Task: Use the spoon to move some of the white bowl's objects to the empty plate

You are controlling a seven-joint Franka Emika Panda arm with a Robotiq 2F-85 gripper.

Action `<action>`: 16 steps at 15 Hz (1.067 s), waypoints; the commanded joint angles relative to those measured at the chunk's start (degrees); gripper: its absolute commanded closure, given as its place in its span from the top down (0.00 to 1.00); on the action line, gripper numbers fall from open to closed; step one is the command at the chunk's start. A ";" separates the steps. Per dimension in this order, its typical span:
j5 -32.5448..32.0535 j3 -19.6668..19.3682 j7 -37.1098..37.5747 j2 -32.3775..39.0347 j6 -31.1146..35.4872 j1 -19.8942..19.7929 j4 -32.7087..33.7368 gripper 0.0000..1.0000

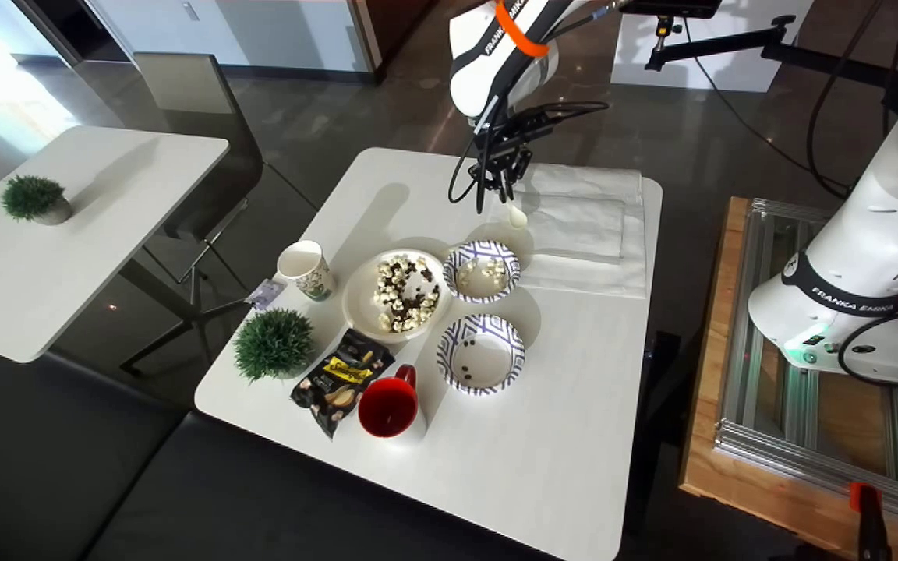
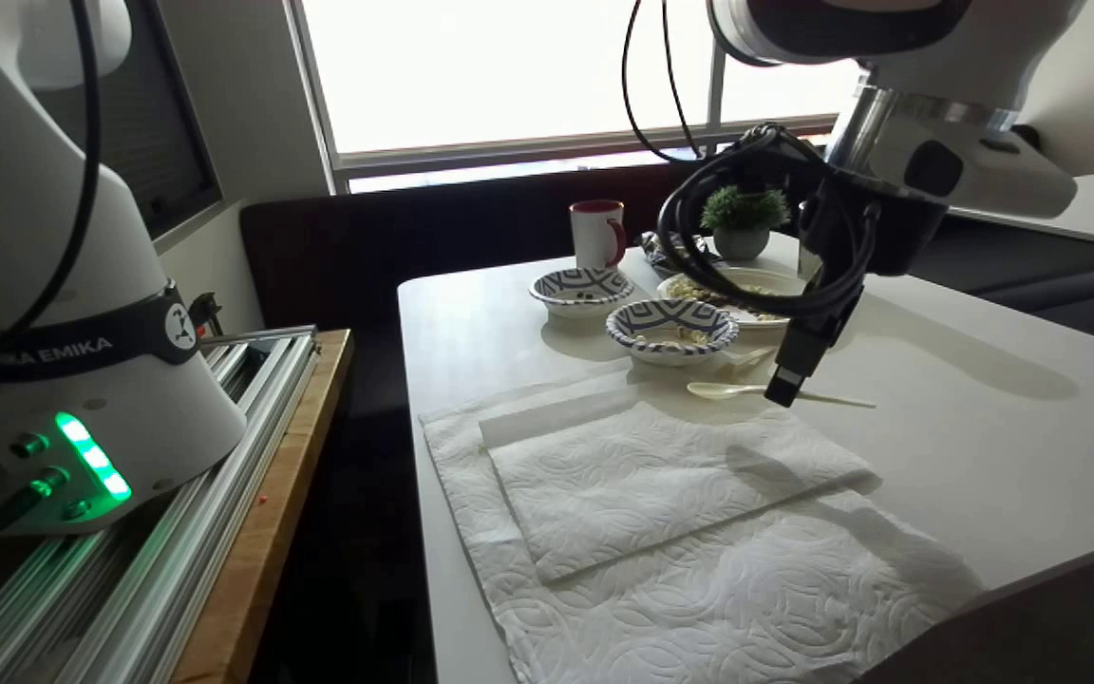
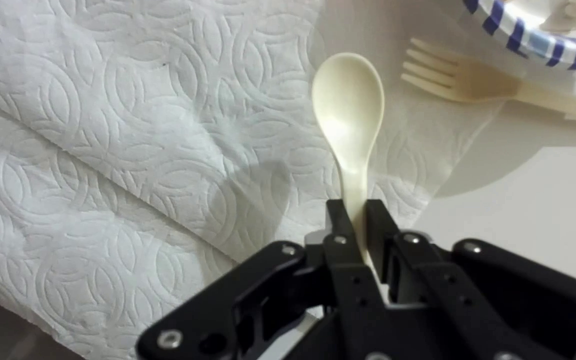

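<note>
The cream spoon is held by its handle between the fingers of my gripper, its head pointing away from the fingers. In both exterior views, the gripper and the spoon are low over the table near the paper towels. The white bowl holds a heap of popcorn and dark brown bits; the bowl is partly hidden behind cables in an exterior view. A patterned bowl holds a few dark bits. Another patterned bowl holds some popcorn. No fully empty plate shows.
White paper towels lie under and beside the spoon. A cream fork lies beside the popcorn's patterned bowl. A red-lined mug, a black snack bag, a potted plant and a paper cup stand around the white bowl.
</note>
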 commanded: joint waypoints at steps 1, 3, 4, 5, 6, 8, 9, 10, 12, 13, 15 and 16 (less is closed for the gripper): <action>1.41 -0.55 -1.71 3.20 -0.61 -0.83 3.07 0.03; 1.38 -0.48 -1.65 2.86 -0.63 -0.70 3.25 0.38; 0.99 -0.44 -1.46 2.01 -1.28 -0.28 3.05 0.40; 0.29 -0.45 -1.31 0.64 -2.27 0.35 2.56 0.46; -1.95 -1.06 -0.09 -1.69 -3.96 2.06 1.42 0.52; -4.12 -0.55 -0.01 -6.91 -7.33 4.35 -1.46 0.66; -5.69 -0.16 -0.42 -9.52 -9.69 5.55 -2.66 0.74; -7.60 0.38 -1.62 -11.86 -10.84 6.64 -4.09 0.81; -11.51 1.62 -1.20 -17.38 -11.37 9.10 -7.10 0.95; -13.74 2.41 -0.61 -20.21 -11.59 10.23 -8.62 0.99; -17.12 4.85 -1.11 -25.82 -13.09 11.77 -11.70 1.00; -18.02 6.33 -2.01 -28.46 -13.53 12.19 -13.17 1.00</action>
